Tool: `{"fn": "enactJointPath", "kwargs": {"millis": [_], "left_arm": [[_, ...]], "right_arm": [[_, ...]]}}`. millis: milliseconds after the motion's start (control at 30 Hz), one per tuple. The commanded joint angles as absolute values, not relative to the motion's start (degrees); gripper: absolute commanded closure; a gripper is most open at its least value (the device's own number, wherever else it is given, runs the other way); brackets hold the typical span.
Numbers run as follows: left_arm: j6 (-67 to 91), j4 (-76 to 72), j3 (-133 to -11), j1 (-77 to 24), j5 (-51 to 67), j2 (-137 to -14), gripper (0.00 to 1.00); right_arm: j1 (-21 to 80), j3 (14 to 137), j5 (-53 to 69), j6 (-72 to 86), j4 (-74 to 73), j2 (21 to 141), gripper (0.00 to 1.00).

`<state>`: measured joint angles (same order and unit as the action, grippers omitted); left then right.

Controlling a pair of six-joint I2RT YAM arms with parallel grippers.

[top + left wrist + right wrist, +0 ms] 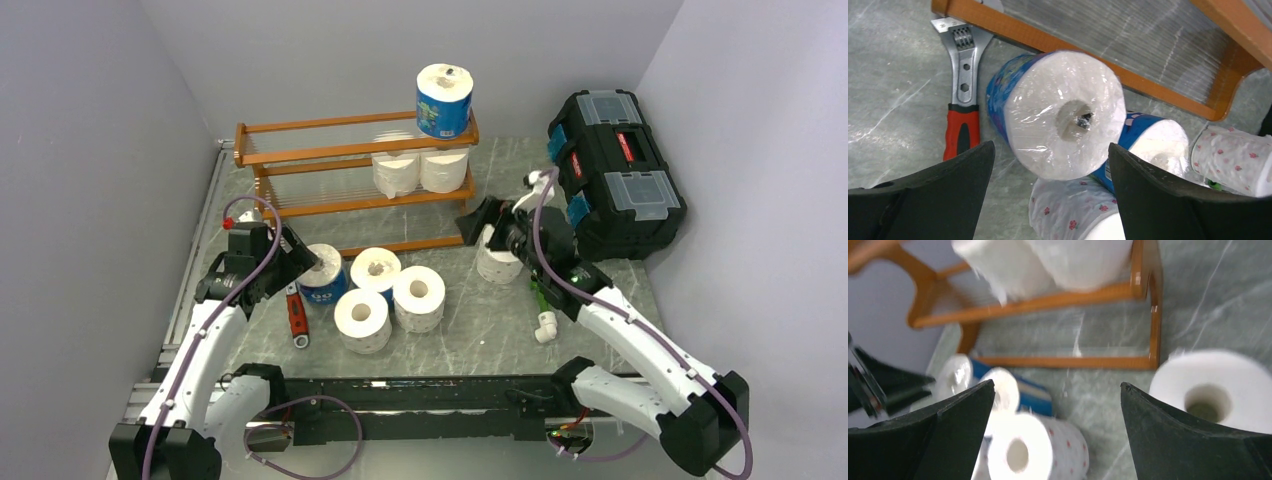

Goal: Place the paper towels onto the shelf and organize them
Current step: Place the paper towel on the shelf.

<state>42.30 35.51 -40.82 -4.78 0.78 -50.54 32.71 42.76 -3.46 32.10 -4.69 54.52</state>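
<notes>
The left gripper (1050, 150) holds its jaws apart either side of the blue-wrapped roll (1063, 112) without touching it. It should close across the round flanks, centred and gently, as paper gives. The roll stands beside neighbouring rolls (1068, 210) on the table (470, 300), at the shelf's (330, 150) 6 o'clock. Its core axis is upright, with the hollow end facing up. The right gripper (1055, 390) gapes, empty.

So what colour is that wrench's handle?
The silver adjustable wrench's handle is red and black; left wrist view.
</notes>
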Motion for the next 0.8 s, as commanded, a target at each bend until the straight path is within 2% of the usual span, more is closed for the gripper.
{"fn": "enactJointPath", "kwargs": {"millis": [0, 167, 333, 433, 500, 600, 767], "left_arm": [[39.76, 33.44, -42.08, -4.57, 3.94, -49.87, 0.1], [38.14, 34.94, -42.17, -4.53, 3.85, -49.09, 0.09], [38.23, 34.35, -40.32, -4.57, 6.56, -47.38, 0.09], [38.26, 34.41, -39.37, -4.57, 7.91, -46.83, 0.09], [37.95, 34.76, -39.13, -4.57, 8.07, -46.25, 0.09], [37.83, 34.98, -38.72, -4.57, 7.84, -45.56, 0.09], [37.63, 34.82, -39.71, -4.64, 8.39, -44.83, 0.09]], "right_arm": [[32.65, 50.98, -12.56, 31.16, -1.56, 56.81, 0.03], [32.67, 59.75, -16.38, 27.9, -0.27, 62.34, 0.03], [32.63, 76.43, -12.89, 10.01, -1.9, 72.56, 0.0], [31.93, 73.08, -12.67, -1.89, 7.98, 74.66, 0.0], [30.49, 67.81, -8.0, -6.55, 16.73, 74.64, 0.0], [25.83, 71.13, -0.18, -3.39, 10.78, 75.73, 0.0], [15.92, 64.46, 19.96, 5.04, 22.66, 73.3, 0.0]]}}
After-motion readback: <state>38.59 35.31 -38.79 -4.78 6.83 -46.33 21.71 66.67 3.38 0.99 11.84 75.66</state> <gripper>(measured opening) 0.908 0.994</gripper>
